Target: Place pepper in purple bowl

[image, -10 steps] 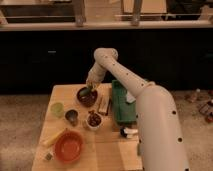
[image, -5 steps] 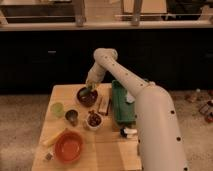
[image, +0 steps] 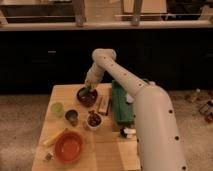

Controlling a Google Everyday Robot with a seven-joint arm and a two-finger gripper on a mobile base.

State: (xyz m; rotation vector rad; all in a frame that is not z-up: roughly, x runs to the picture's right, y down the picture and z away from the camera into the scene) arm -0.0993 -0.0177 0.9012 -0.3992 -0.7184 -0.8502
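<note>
The purple bowl (image: 86, 97) stands at the back of the wooden table (image: 107, 145), a dark round bowl. A small green pepper (image: 84, 92) shows at its rim, right under my gripper (image: 88, 86). The white arm reaches from the lower right over the table and ends just above the bowl's far edge. The pepper is partly hidden by the gripper, so I cannot tell if it rests in the bowl or is held.
A green cup (image: 57, 109), a small grey cup (image: 72, 116), a white bowl with dark food (image: 93, 120), a large red bowl (image: 68, 146), a green tray (image: 121, 104) and a wooden block (image: 104, 104) stand on the table. A dark counter runs behind.
</note>
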